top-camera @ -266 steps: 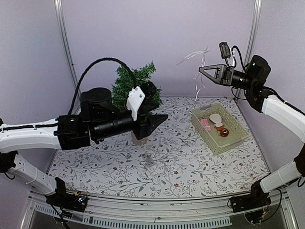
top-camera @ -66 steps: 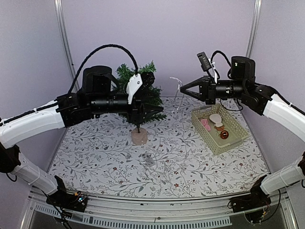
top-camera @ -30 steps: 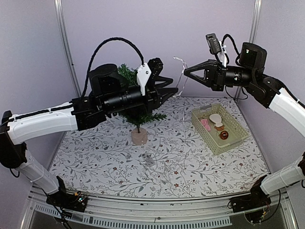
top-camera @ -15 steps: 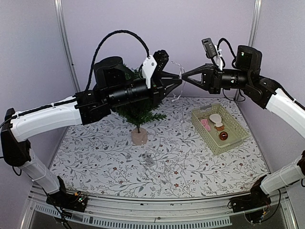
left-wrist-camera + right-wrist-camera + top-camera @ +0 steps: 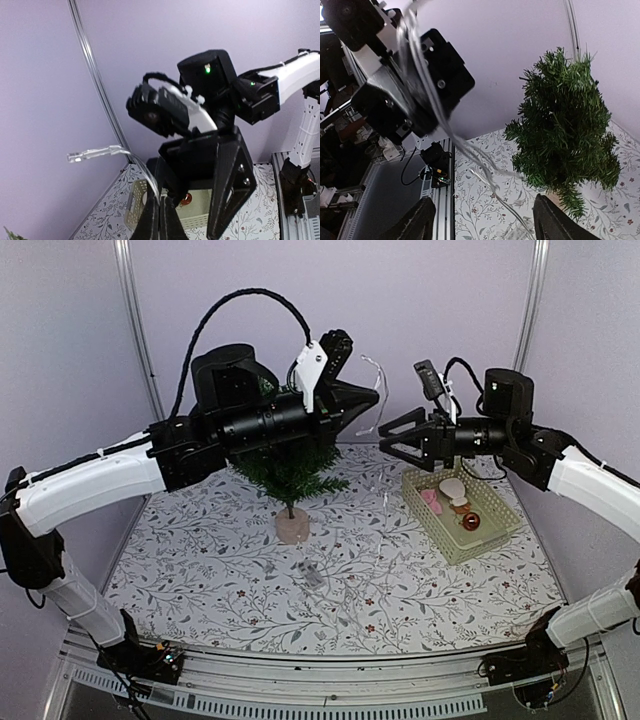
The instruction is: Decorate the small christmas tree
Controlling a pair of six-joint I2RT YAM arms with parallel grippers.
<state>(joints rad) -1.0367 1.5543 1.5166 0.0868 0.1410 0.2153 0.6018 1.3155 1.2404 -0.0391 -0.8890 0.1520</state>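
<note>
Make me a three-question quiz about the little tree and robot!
1. Where is the basket? A) right of the small christmas tree B) left of it C) on it
2. What colour is the tree's base? A) blue B) pinkish-beige C) black
3. Which tool is open? A) left tool B) right tool C) neither
Answers: 1 A, top view shows it on the tree's right; 2 B, its round foot looks pale pink; 3 B, its fingers stand apart, while the left tool pinches a clear wire.
</note>
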